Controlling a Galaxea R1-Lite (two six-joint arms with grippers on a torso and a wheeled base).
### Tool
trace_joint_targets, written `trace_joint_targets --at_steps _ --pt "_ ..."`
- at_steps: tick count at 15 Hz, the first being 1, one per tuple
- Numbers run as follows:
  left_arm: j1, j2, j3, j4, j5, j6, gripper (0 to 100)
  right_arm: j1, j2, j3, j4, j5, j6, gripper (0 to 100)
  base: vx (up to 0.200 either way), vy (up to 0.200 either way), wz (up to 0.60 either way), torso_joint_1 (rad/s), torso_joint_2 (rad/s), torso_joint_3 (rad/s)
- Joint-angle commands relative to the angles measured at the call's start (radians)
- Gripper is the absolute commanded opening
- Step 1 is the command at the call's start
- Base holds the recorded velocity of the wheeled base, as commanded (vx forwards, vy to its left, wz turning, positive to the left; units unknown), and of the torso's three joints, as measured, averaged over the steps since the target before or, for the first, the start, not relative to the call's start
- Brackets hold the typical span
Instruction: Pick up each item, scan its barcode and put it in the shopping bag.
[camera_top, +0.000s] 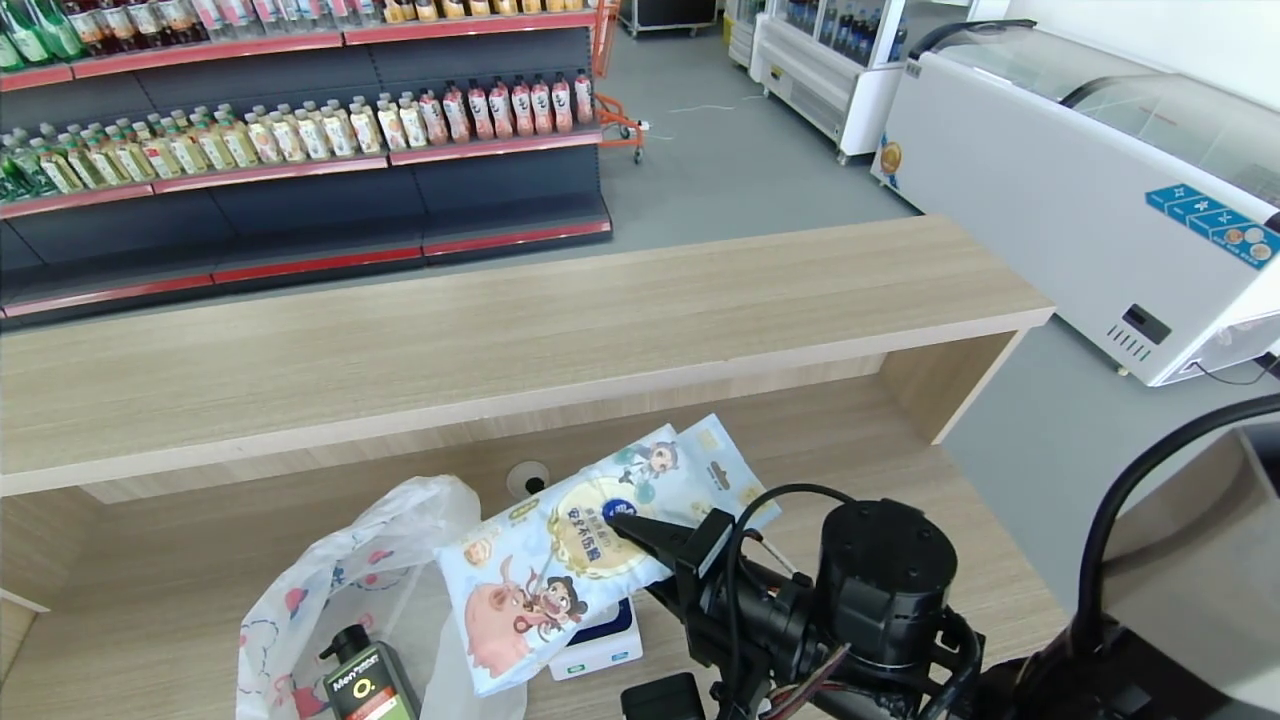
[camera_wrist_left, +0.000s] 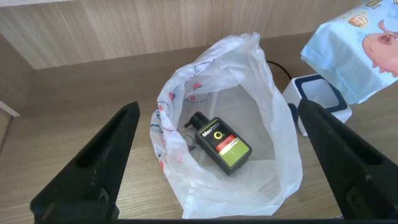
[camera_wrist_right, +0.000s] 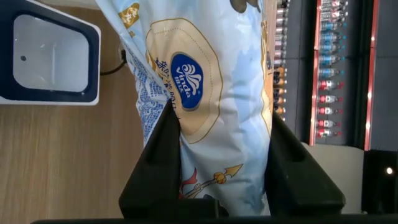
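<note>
Black jointed right arm (camera_top: 880, 580) comes in from the lower right, wrist turned toward the robot's left. Its black 2-finger right gripper (camera_top: 640, 535) is clamped on a pale blue cartoon-printed soft pack (camera_top: 560, 560), 1 finger on each face. The left gripper (camera_wrist_left: 217, 109) is aimed nearly level, its 2 black fingers (camera_wrist_left: 93, 174) spread wide apart.

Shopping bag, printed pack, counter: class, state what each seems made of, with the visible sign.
Shopping bag: thin translucent plastic film, crumpled and slightly shiny.
Printed pack: probably soft plastic wrap, glossy, with creases and a puffy shape.
Counter: pale matt wood grain, perhaps laminate; the look leaves that open.
</note>
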Motion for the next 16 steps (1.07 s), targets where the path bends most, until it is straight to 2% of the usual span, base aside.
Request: trace_joint_targets --at_steps 1,5,16 --pt "0.001 0.0 0.0 0.0 0.0 0.0 100 -0.008 0.004 0.006 -0.016 -0.018 -0.024 0 0.0 0.0 0.0 0.0 0.0 0.0" --pt "0.001 0.0 0.0 0.0 0.0 0.0 100 -0.019 0.013 0.023 -0.045 -0.022 -0.066 0 0.0 0.0 0.0 0.0 0.0 0.0" --pt "0.001 0.0 0.0 0.0 0.0 0.0 100 -0.019 0.14 0.004 -0.156 -0.021 -0.053 0 0.0 0.0 0.0 0.0 0.0 0.0"
